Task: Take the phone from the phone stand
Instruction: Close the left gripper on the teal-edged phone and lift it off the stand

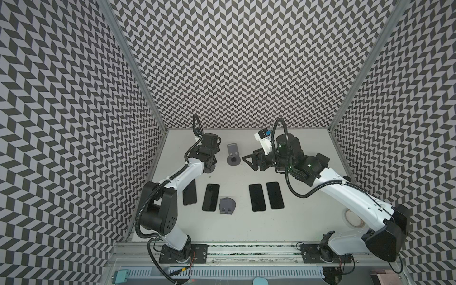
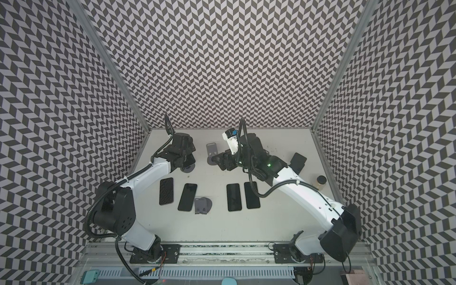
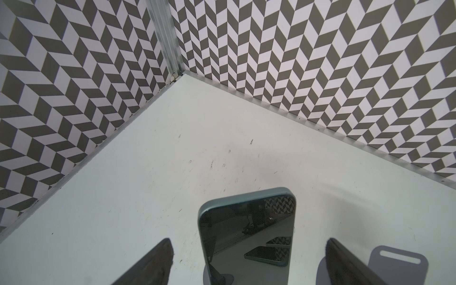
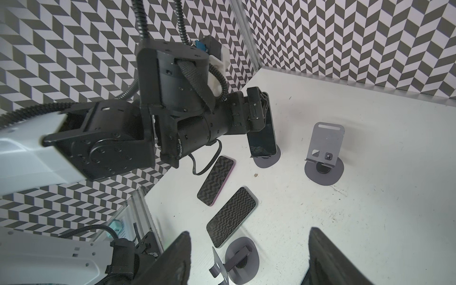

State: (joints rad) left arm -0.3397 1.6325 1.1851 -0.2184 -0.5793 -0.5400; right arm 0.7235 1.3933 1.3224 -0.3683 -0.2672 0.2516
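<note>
In both top views your left arm's wrist hangs over the far left of the surface (image 1: 246, 227) and hides what it reaches for. Only the round foot of the phone stand (image 2: 189, 168) shows beneath it. Four spare phones (image 1: 211, 197) lie flat nearer the arm bases, and an empty stand (image 1: 233, 154) sits between the arms. The right fingers (image 1: 250, 161) point toward that empty stand.

In the left wrist view the phone (image 3: 246, 234) stands upright on its stand, between the left fingers (image 3: 155, 261). They are spread wide, with a clear gap on each side, and touch nothing.

In the right wrist view the same phone (image 4: 262, 138) leans back on the stand, with its bottom edge down at the stand's base. The right fingers (image 4: 177, 256) are parted and empty.

Expect a stiff, flat slab with a glossy and probably slippery glass face. Close on the two long metal edges, around the upper half, not on the screen. Lift it straight up off the stand before drawing away. The stand looks light and may tip or come along.
</note>
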